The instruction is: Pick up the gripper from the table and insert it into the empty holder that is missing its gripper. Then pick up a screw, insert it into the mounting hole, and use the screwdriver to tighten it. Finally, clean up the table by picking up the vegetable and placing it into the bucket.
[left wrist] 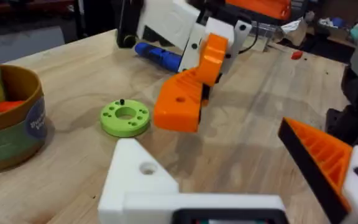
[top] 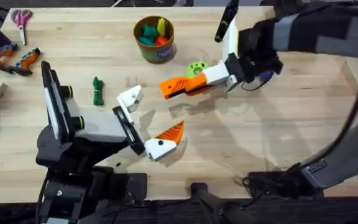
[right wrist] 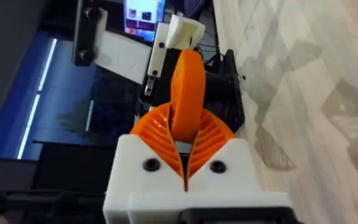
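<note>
Nearest the overhead camera, at about seven o'clock on the wooden table (top: 278, 143), sits the left arm. Its left gripper (top: 143, 118) stands wide apart and holds nothing: one finger is the plain white holder (top: 131, 98), bare of any pad, and the other carries an orange ribbed pad (top: 170, 131).

Toward two o'clock from it, near the table's centre, the right gripper (top: 178, 87) reaches across, its two orange-padded fingers pinched together on the orange gripper (right wrist: 187, 93). In the left wrist view this wedge (left wrist: 180, 102) hangs well above the table, a small hole in its side, near the white holder (left wrist: 140, 177) with its own mounting hole.

A lime green disc (top: 196, 68) lies just behind the right gripper. The blue screwdriver (left wrist: 159, 56) lies to the right of the disc, partly hidden by that arm. The bucket (top: 155, 39), holding toy pieces, stands at twelve o'clock. The dark green vegetable (top: 97, 91) lies at ten o'clock, well apart from the bucket.

The step in hand looks like seating the wedge on the bare finger. Doing it well likely means turning the wedge so its hole lines up with the holder's, approaching slowly along the finger's length, and keeping the left arm steady so the holder does not shift.
</note>
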Controlling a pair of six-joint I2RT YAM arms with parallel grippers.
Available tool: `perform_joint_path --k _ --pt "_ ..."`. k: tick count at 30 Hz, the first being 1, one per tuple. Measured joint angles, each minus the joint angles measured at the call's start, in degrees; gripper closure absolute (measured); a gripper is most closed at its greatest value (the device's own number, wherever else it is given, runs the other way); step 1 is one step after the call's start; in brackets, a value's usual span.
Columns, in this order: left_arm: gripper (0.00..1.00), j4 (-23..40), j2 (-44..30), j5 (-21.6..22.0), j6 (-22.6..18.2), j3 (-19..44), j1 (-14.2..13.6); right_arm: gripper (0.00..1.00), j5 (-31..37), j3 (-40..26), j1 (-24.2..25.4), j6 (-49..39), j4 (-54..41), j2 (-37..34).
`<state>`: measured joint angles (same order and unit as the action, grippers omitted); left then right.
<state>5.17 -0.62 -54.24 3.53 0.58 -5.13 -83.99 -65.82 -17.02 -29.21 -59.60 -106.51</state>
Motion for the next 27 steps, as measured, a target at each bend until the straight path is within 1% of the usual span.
perform_joint_path --k 3,9,14,17,23,27 --pt "0.014 0.0 0.0 0.0 0.0 0.0 0.0 0.992 -1.5 0.0 -1.4 0.0 0.0 -1.3" --pt "0.015 0.0 0.0 0.0 0.0 0.0 0.0 0.992 -2.9 0.0 -5.2 0.0 1.2 -1.3" --pt "0.015 0.0 0.0 0.0 0.0 0.0 0.0 0.992 -3.1 0.0 -5.6 0.0 1.8 -1.3" --pt "0.015 0.0 0.0 0.0 0.0 0.0 0.0 0.992 -2.9 0.0 -5.7 0.7 4.1 -1.3" --pt "0.016 0.0 0.0 0.0 0.0 0.0 0.0 0.992 -0.8 0.1 -7.7 7.2 13.5 -1.3" --pt "0.016 0.0 0.0 0.0 0.0 0.0 0.0 0.992 0.6 0.0 -9.2 10.6 15.2 -1.3"
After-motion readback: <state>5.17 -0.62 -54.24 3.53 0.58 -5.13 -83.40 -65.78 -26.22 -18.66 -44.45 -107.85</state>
